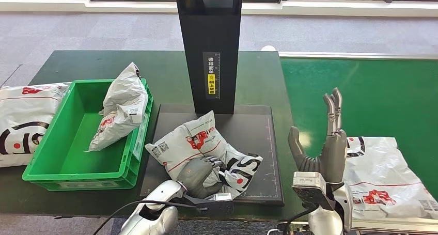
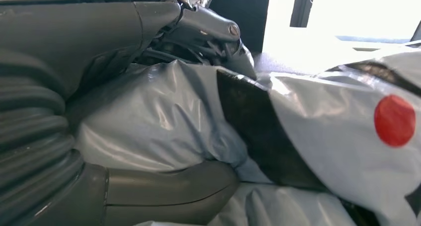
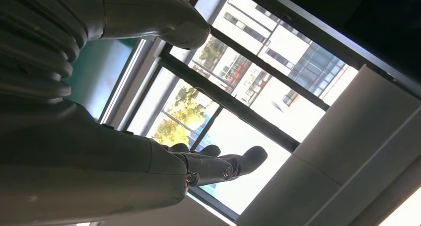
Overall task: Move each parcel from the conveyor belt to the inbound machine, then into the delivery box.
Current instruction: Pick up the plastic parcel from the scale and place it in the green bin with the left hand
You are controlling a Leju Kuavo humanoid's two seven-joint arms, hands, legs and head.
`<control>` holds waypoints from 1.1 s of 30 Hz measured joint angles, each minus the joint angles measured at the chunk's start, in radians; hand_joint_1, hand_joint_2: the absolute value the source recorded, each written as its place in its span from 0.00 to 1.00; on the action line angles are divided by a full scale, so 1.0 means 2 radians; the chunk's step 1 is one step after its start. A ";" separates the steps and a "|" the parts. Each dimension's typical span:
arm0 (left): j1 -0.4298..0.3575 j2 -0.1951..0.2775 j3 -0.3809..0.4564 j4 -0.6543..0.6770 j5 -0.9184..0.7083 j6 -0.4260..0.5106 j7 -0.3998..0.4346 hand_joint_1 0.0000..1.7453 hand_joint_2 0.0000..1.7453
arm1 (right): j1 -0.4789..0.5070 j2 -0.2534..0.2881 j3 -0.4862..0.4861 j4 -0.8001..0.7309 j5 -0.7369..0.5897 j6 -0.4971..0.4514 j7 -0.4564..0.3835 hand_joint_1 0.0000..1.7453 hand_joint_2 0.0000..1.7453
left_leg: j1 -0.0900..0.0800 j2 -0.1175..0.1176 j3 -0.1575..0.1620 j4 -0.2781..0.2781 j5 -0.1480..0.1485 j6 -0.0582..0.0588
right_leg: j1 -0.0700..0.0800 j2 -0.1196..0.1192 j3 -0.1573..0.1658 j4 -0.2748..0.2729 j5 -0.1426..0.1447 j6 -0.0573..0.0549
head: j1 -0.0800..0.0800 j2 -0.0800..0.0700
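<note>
Grey left hand gripping parcel, right hand upright, fingers apart

Head view looks down on the table; wrist views sit close behind each hand.

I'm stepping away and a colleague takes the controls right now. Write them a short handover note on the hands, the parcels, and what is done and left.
Left hand: grips the parcel on the scanner plate; the left wrist view shows thumb and fingers clamped on the bag.
Right hand: raised, fingers spread, holds nothing.
Inbound machine: dark plate under the black column, parcel lying on it.
Green delivery box: one parcel leaning on its far right wall.
Conveyor belt: one parcel at its near end.
Another bag lies left of the box.
Done: one parcel boxed, one on the machine.
Left: box the gripped parcel, then process the belt parcel.
</note>
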 joint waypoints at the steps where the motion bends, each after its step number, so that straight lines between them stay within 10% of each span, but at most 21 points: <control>1: -0.001 0.000 0.000 0.001 0.000 0.000 0.000 0.94 1.00 | 0.000 0.000 0.000 0.000 0.000 0.000 0.000 0.00 1.00 | 0.000 0.000 0.000 0.000 0.000 0.000 | 0.000 0.000 0.000 0.000 0.000 0.000 | 0.000 0.000; 18: 0.012 0.000 -0.004 -0.047 0.003 0.034 -0.035 1.00 1.00 | 0.015 0.008 -0.002 -0.018 -0.012 0.003 -0.013 0.00 1.00 | 0.000 0.000 0.000 0.000 0.000 0.000 | 0.000 0.000 -0.001 0.000 0.000 0.000 | 0.000 0.000; 33: 0.037 -0.007 0.015 -0.207 -0.010 0.198 -0.034 1.00 1.00 | 0.024 0.016 -0.009 -0.021 -0.019 0.009 -0.028 0.00 1.00 | 0.000 0.000 -0.001 0.000 0.000 0.000 | 0.000 0.000 -0.001 0.000 0.000 0.000 | 0.000 0.000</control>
